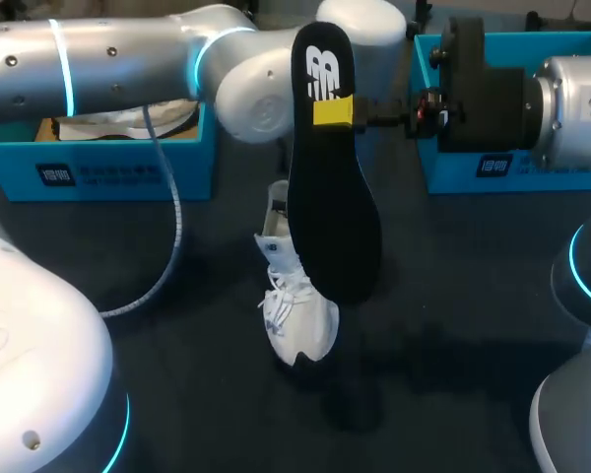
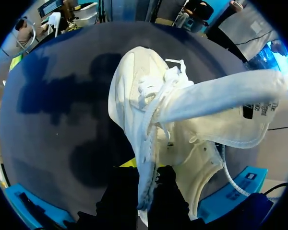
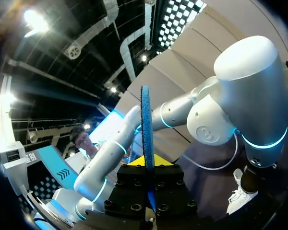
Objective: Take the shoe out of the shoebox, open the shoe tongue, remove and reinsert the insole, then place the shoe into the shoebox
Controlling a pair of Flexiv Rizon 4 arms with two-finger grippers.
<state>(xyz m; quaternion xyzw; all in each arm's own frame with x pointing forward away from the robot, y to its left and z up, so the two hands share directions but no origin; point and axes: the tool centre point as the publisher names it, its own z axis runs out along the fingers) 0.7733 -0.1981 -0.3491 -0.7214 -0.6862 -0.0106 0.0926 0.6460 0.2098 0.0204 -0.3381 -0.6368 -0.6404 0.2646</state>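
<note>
Above the white laced shoe (image 1: 297,305), right gripper (image 1: 335,111) pinches flat black insole (image 1: 330,197).

Overhead light falls on the dark counter (image 2: 48,143), where soft, blotchy shadows pool beside the white shoe (image 2: 134,96), bright against the surface. Glare streaks the silver left arm (image 1: 108,49); cyan rings glow at its joints.

A white logo marks the insole (image 1: 333,197); the blue boxes' (image 1: 128,163) white labels are unreadable.
</note>
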